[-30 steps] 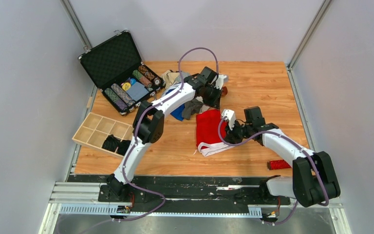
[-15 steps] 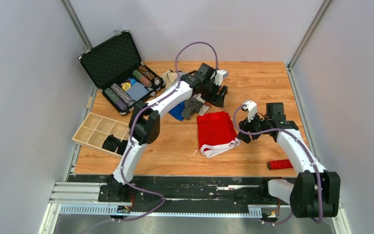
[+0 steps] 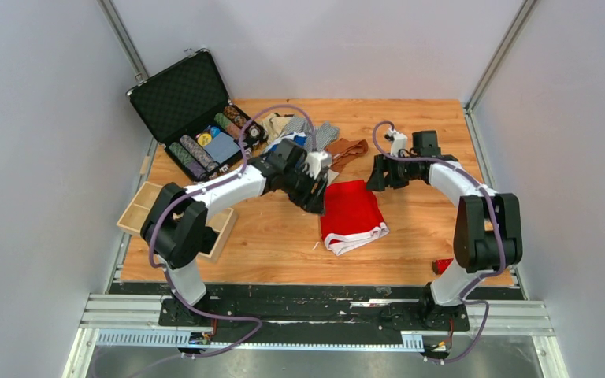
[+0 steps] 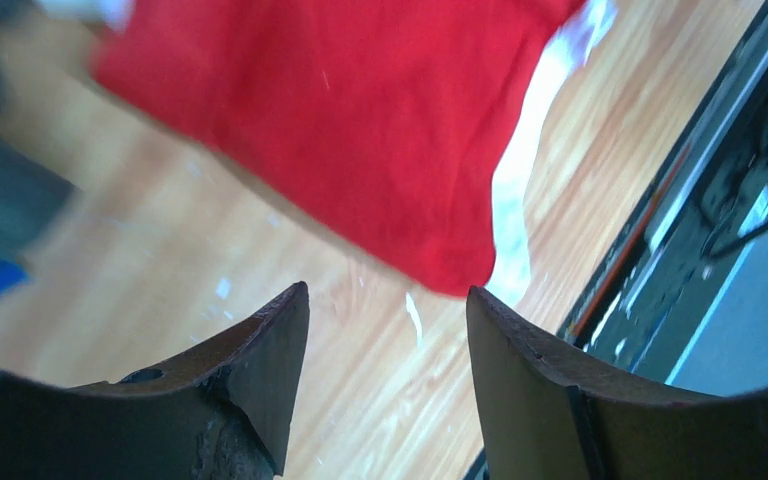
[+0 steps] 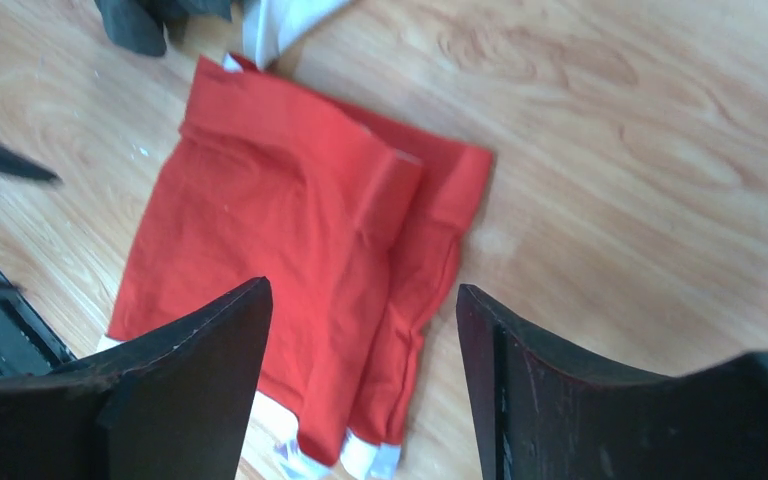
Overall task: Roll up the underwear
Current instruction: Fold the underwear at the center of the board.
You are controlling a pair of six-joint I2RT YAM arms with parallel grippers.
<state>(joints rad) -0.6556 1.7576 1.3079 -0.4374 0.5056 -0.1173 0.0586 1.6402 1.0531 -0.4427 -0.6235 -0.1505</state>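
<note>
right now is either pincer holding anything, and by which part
Nothing is held. The left pincer and the right pincer are both open and empty. The red underwear lies loose on the table.

The white-and-black left arm (image 3: 228, 187) stretches forward and to the right, its black 2-finger left gripper (image 4: 385, 300) tilted downward, jaws parted with nothing between them. The matching right arm (image 3: 449, 179) arches forward and leftward. Its black right gripper (image 5: 360, 290) also gapes, empty.
</note>
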